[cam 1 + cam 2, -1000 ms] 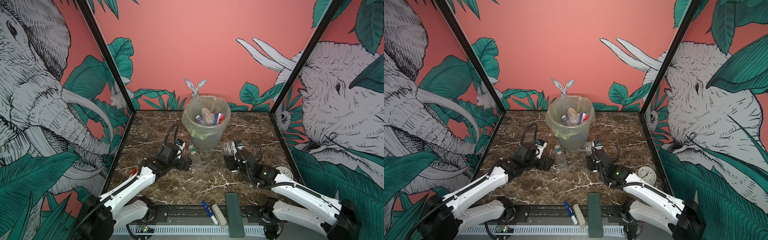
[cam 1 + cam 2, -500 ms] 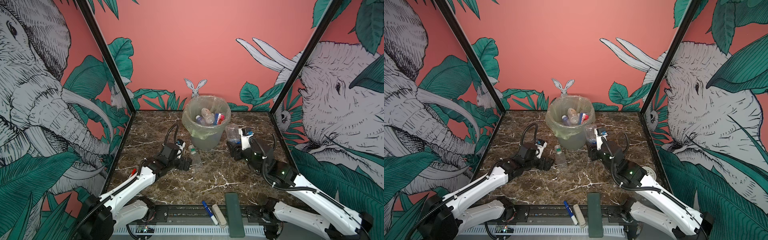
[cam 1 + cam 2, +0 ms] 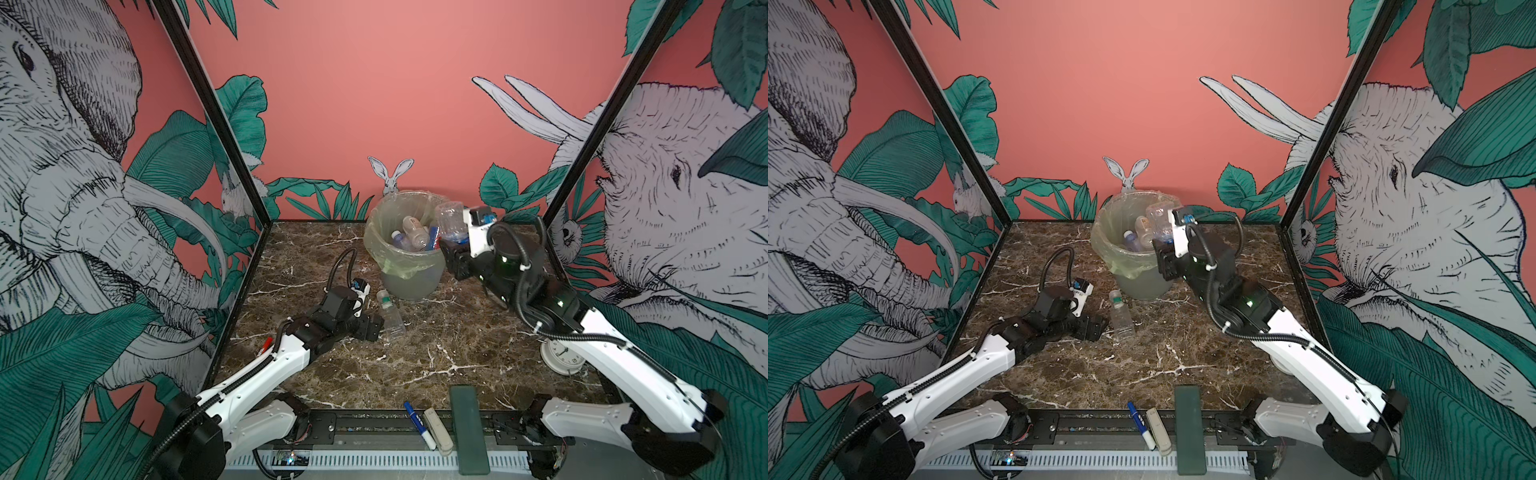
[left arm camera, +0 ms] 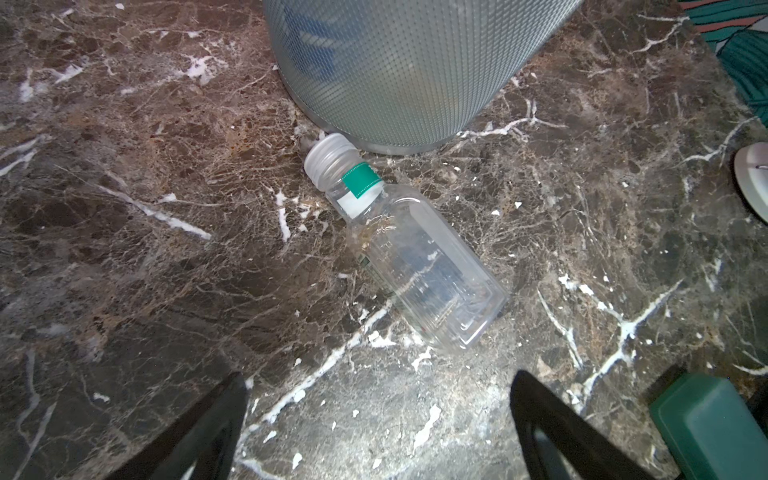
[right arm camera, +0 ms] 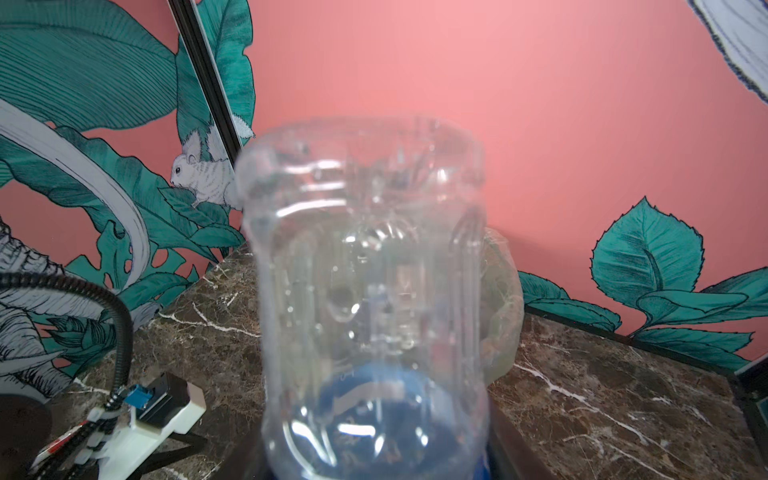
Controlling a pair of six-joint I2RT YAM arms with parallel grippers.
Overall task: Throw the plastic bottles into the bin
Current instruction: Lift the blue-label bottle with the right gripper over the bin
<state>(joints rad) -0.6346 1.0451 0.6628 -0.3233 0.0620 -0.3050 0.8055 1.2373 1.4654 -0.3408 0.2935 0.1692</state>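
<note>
The bin (image 3: 409, 282) (image 3: 1142, 284) stands at the back middle of the marble table, lined with a pale green bag, with several plastic bottles (image 3: 411, 235) (image 3: 1140, 232) inside. My right gripper (image 3: 451, 245) (image 3: 1160, 249) is shut on a clear blue-labelled bottle (image 3: 451, 220) (image 3: 1160, 220) (image 5: 370, 291), held base-up at the bin's right rim. Another clear bottle (image 3: 390, 316) (image 3: 1121, 318) (image 4: 415, 257), white cap and green neck band, lies on the table, its cap against the bin's foot (image 4: 395, 70). My left gripper (image 3: 374, 326) (image 3: 1096, 326) (image 4: 378, 382) is open, low beside that bottle's base, not touching it.
A blue-and-white marker (image 3: 417, 424), a white stick (image 3: 436, 430) and a flat dark green bar (image 3: 469, 428) (image 4: 715, 424) lie at the front edge. A small white clock (image 3: 563, 357) sits under my right arm. Printed walls close in the left, back and right sides.
My right arm has lifted its bottle off the table and carried it up and back to the bin's right rim. The left arm and the lying bottle have not moved.
</note>
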